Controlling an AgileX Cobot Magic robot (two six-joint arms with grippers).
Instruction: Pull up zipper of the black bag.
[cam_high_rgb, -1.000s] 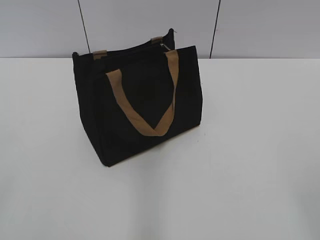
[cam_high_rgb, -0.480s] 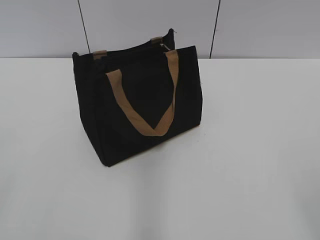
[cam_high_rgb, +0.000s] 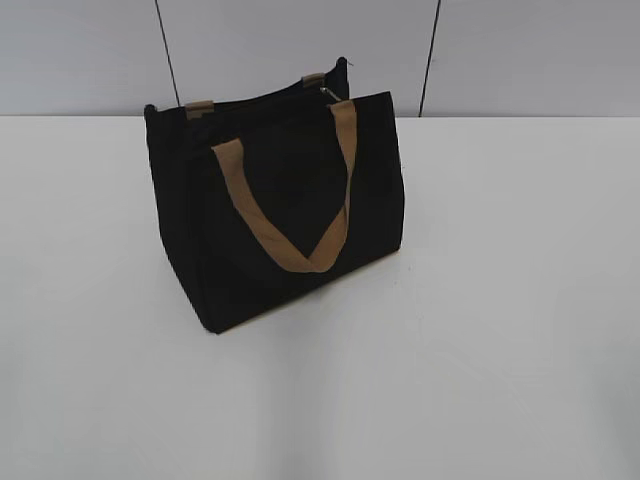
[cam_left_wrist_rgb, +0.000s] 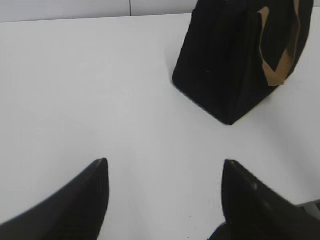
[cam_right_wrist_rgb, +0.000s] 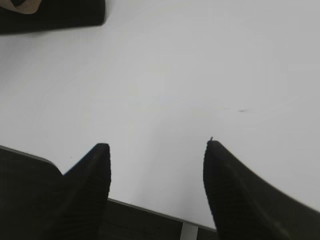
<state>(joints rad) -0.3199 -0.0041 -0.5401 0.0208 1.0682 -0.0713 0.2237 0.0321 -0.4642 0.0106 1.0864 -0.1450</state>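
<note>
- Plain white table, pale panelled wall behind with two dark seams.
- Black bag stands upright toward the back of the table, left of centre, one corner turned to the camera; a tan webbing handle droops down its front face.
- Zipper: small silvery pull at the right end of the bag's top edge, just behind the front handle's right strap (too small to read the ring).
- Left gripper: jaws spread wide, nothing between them, hovering over bare table well short of the bag's near corner.
- Right gripper: also wide open and empty, near the table's front edge, well apart from the bag (only a bag corner shows at top left).
- Step in hand, as I judge it: approach, no contact yet.
- Doing it well: one claw should steady the bag's top rim by the pull, the other pinch the tab only, clear of the handle, then draw straight along the zip line so the bag doesn't tip.
</note>
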